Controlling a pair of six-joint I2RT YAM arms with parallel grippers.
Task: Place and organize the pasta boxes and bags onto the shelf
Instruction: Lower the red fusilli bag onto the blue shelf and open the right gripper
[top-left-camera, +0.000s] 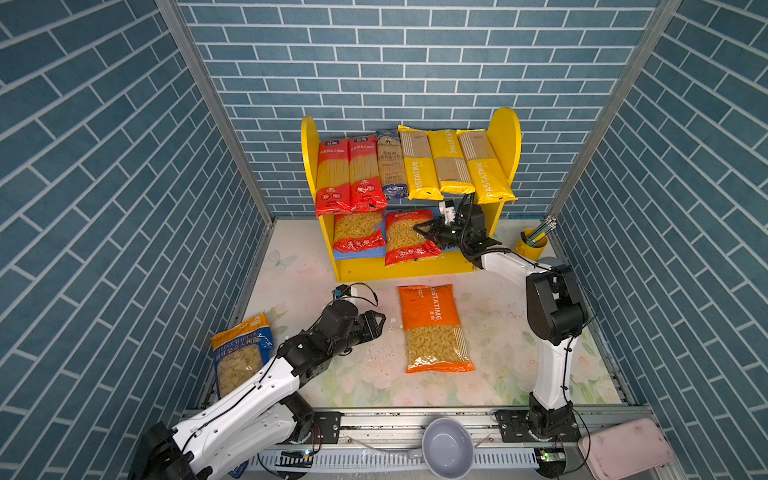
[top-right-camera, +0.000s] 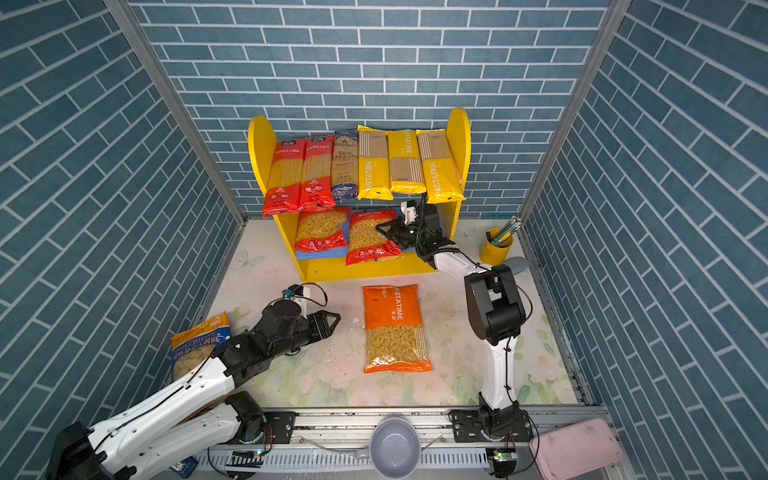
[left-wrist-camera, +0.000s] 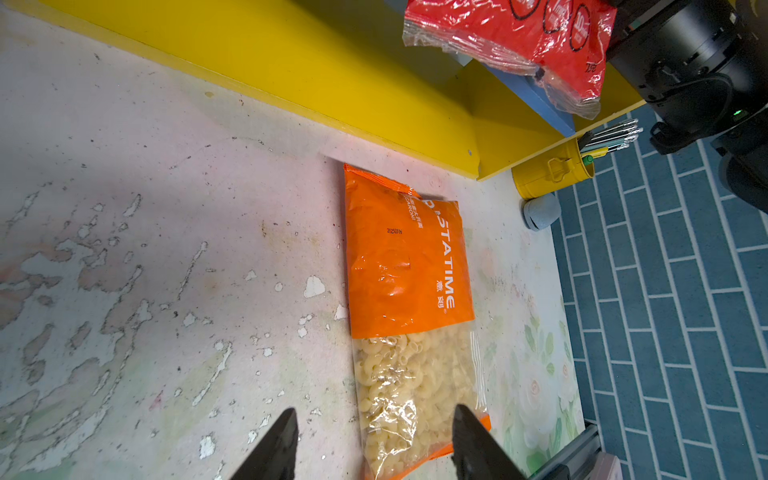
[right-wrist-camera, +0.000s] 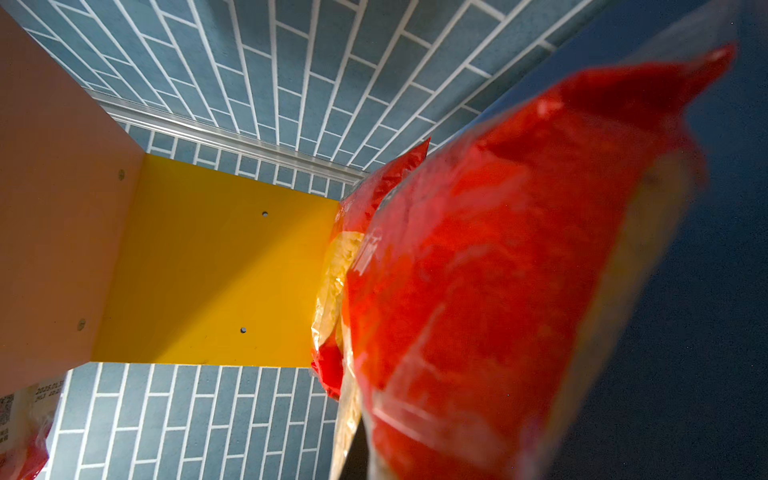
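The shelf (top-left-camera: 505, 137) (top-right-camera: 457, 137) carries several long red, dark-blue and yellow spaghetti packs (top-left-camera: 449, 162) on its upper board. Two red short-pasta bags sit on its lower board. My right gripper (top-left-camera: 419, 228) (top-right-camera: 380, 227) is shut on the right-hand red bag (top-left-camera: 405, 245) (right-wrist-camera: 498, 270), which overhangs the front edge beside the other red bag (top-left-camera: 357, 232). An orange macaroni bag (top-left-camera: 434, 328) (left-wrist-camera: 407, 266) lies flat on the table. My left gripper (top-left-camera: 380, 324) (left-wrist-camera: 374, 411) hovers open and empty at its left side. A blue-orange bag (top-left-camera: 239, 353) leans at the left wall.
A yellow pen cup (top-left-camera: 532, 243) stands right of the shelf with a small grey round object (left-wrist-camera: 540, 210) beside it. A grey bowl (top-left-camera: 446, 446) and a pink tray (top-left-camera: 625, 446) sit on the front rail. Brick-patterned walls close in three sides.
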